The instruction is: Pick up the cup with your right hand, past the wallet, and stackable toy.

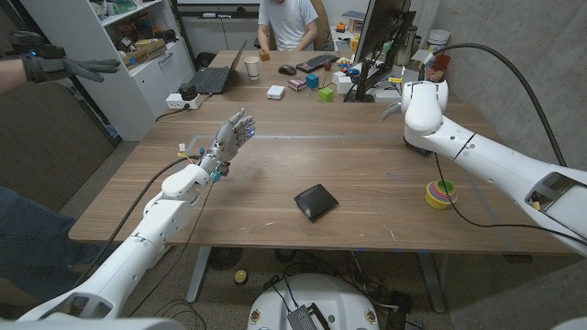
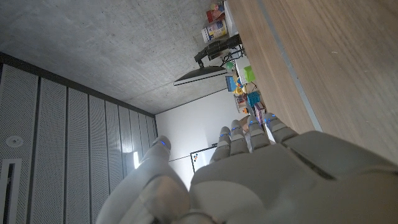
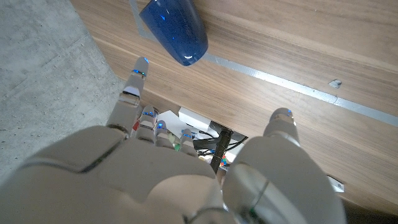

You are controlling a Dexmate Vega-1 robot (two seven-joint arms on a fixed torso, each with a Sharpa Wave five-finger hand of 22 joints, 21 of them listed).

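A wooden surface point(image 1: 275, 174) is stretching out in front of me, with a cluttered desk and a seated person behind it. I am keeping the left robot hand point(image 1: 229, 142) raised over the left side, fingers apart and gripping nothing; I judge it is parked there so it stays out of the way.

The right arm is reaching toward the far right corner, past the black wallet point(image 1: 315, 202) lying near the middle and the ringed stackable toy point(image 1: 440, 193) sitting near the right edge. Both are lying well apart from the reach line, so I judge the arm is not risking a knock.

In the right wrist view, the right robot hand point(image 3: 186, 180) is hovering with fingers point(image 3: 132, 93) spread and thumb apart, clamped on nothing. The cup point(image 3: 175, 28) is showing just beyond those fingertips: deep blue, glossy, speckled, with a rounded end pointing toward the hand. I cannot tell whether it is standing or lying. I judge the smooth wall will need a firm wrap.
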